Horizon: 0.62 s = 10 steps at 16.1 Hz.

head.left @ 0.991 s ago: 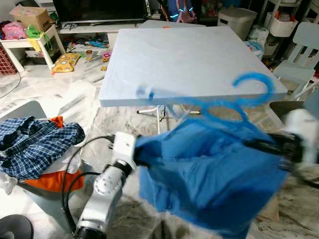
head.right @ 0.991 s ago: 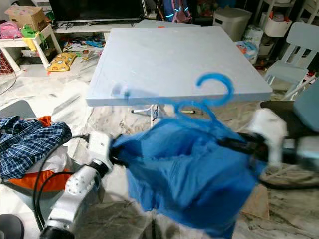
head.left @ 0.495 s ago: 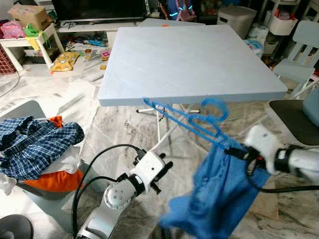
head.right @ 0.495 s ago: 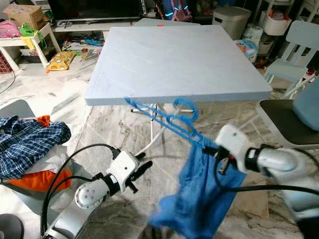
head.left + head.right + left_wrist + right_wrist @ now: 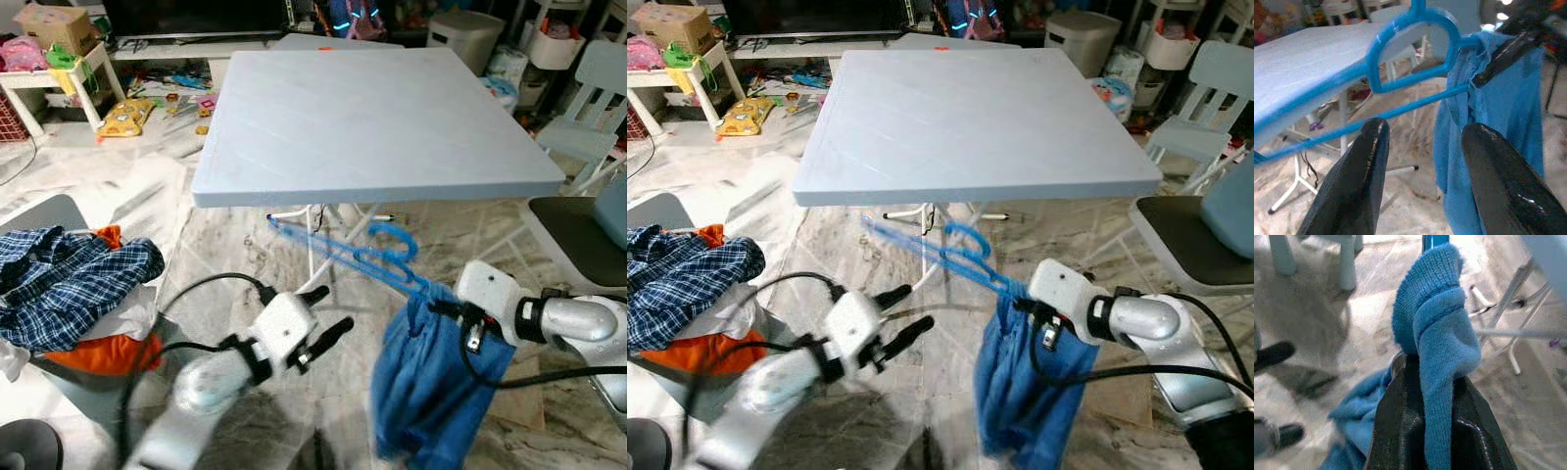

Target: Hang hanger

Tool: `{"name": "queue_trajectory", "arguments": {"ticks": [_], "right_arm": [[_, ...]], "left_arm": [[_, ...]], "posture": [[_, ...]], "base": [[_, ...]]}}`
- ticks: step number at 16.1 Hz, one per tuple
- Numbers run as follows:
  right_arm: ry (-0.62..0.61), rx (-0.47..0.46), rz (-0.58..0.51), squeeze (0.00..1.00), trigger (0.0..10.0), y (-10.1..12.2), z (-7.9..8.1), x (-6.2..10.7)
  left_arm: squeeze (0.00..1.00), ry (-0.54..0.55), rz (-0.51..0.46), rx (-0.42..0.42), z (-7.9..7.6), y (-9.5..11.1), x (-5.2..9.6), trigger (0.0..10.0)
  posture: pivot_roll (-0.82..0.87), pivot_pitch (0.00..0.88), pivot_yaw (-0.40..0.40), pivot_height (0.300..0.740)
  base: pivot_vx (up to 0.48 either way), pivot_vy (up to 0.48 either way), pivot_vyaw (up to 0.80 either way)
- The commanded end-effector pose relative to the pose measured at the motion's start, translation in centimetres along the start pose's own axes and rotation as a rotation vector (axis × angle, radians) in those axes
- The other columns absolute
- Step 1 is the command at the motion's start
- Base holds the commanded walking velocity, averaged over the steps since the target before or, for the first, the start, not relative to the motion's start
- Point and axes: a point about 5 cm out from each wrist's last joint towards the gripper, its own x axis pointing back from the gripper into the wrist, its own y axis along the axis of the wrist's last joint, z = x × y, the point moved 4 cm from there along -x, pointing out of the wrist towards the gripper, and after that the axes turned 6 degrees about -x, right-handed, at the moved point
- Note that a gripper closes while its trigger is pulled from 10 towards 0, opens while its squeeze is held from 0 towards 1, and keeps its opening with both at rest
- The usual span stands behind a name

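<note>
Let go by the left gripper point(image 5: 328, 313) within the last second: fingers now spread wide and empty, low over the marble floor point(image 5: 245, 255), just short of the blue hanger point(image 5: 343, 257). Where a second ago the blue garment point(image 5: 431, 392) was stretched broad between both arms, now bunched and dangling from one end of the hanger, in front of the near edge of the pale table point(image 5: 372, 117). Pinched tight in the right gripper point(image 5: 1426, 382) at the fold of fabric where garment meets hanger, so all the weight carried on that side alone. Hanger tilted, hook point(image 5: 397, 240) just below the table edge, far arm slanting toward the table legs and bare of cloth. Judged a setback: garment looks half slipped off, likely needing to be spread back over both arms before hanging. No rail or hook to hang on to be made out here. Heap of plaid clothes point(image 5: 69, 284) at the robot's left, well apart.
</note>
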Motion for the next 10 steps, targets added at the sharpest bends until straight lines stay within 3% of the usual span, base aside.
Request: {"name": "queue_trajectory", "arguments": {"ticks": [1,5,6,10], "right_arm": [[0.023,0.04,0.018,0.0,10.0,0.0,-0.2,0.2],[0.029,0.062,0.037,0.0,10.0,-1.2,-0.3,0.4],[0.124,0.134,0.067,0.0,10.0,-2.0,0.4,1.0],[0.262,0.146,0.063,0.0,10.0,-1.7,0.9,3.0]], "left_arm": [[1.0,-0.025,-0.01,-0.001,0.1,0.5,0.4,10.0],[1.0,-0.085,-0.011,0.024,0.4,0.9,1.2,10.0],[1.0,-0.115,0.011,0.026,0.2,0.6,1.7,10.0],[1.0,-0.124,0.031,0.025,0.7,0.3,2.1,10.0]], "posture": [[-0.13,0.053,-0.025,0.74],[-0.13,0.048,-0.024,0.74],[-0.12,0.049,-0.021,0.74],[-0.12,0.046,-0.01,0.74]], "base": [[0.0,0.0,0.0],[0.0,0.0,0.0],[0.0,0.0,0.0],[0.0,0.0,0.0]]}}
